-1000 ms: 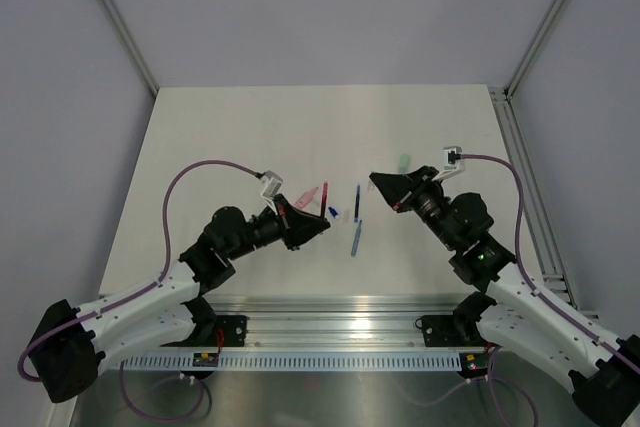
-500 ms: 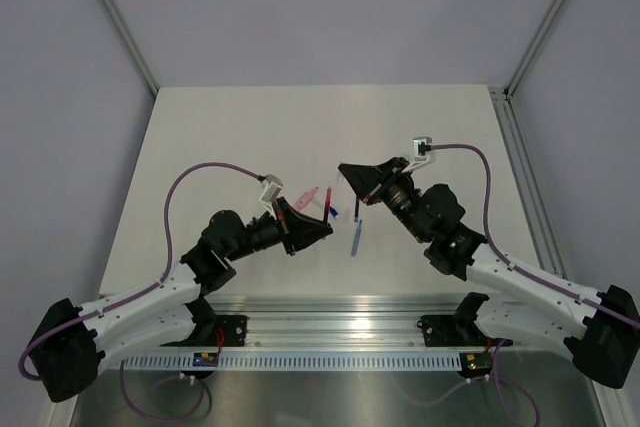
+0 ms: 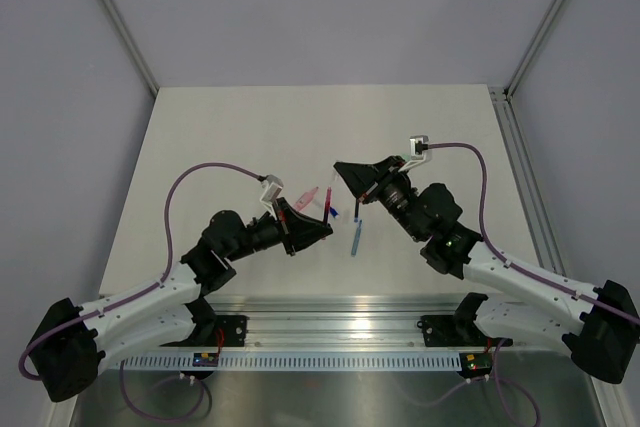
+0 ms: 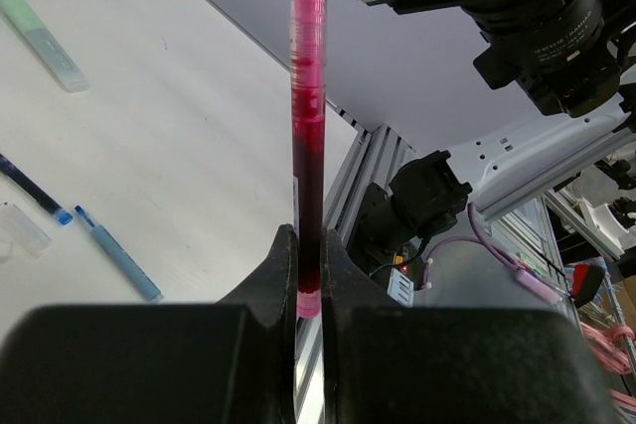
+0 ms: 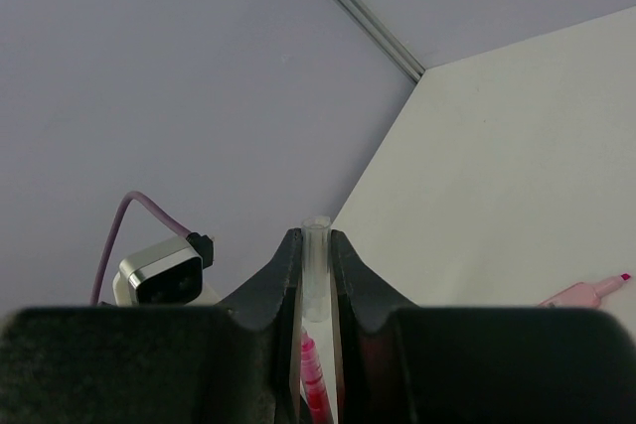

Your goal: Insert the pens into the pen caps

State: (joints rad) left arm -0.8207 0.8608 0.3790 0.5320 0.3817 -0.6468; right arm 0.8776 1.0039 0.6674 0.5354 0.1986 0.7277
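A thin red translucent pen close to a short clear cap tube.
The left fingers clamp the pen's base; the right fingers pinch the cap, seemingly empty, with the pen tip near it.

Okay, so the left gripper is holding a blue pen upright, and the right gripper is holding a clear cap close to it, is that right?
Not quite. The pen clamped upright in the left gripper is red, not blue, as the left wrist view shows. The rest holds: the right gripper is holding a clear cap close to it.
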